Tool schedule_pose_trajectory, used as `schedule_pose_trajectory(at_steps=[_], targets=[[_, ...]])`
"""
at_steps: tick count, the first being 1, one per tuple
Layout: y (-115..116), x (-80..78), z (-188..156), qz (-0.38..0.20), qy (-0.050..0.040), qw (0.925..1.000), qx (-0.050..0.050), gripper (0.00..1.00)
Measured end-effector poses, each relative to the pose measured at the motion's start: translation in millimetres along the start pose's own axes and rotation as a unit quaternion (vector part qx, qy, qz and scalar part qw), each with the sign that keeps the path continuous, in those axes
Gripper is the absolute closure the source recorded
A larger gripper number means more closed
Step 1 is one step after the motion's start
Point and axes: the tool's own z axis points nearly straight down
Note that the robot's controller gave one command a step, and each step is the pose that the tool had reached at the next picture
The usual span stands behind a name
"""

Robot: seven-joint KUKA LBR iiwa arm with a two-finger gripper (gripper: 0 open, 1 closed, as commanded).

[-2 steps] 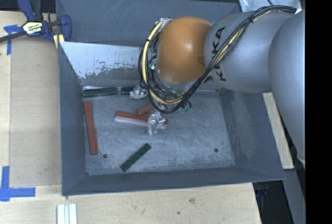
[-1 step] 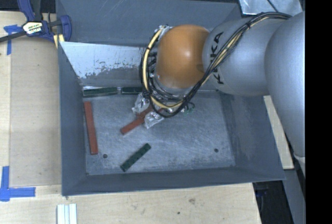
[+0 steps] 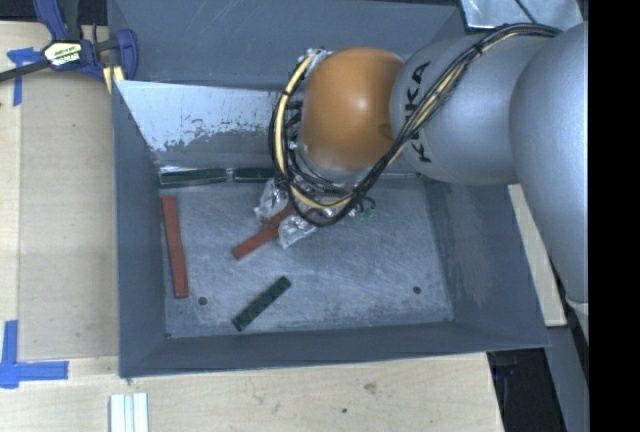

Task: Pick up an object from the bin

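The gripper (image 3: 282, 218) stands low at mid-bin (image 3: 380, 265), its fingers spread to either side of the far-right end of a short red stick (image 3: 254, 244). The stick lies flat, its long axis running from near-left to far-right. Bare floor opens to the right. A long red stick (image 3: 175, 246) lies along the left wall, one green stick (image 3: 262, 303) nearer, and another green stick (image 3: 205, 177) at the far wall.
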Motion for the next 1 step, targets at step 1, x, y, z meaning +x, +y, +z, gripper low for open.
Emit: schedule_pose_trajectory(at_steps=[1], targets=[[5.4,-0.5,-141.8,0.003,0.0026,1.0,0.0,1.0]])
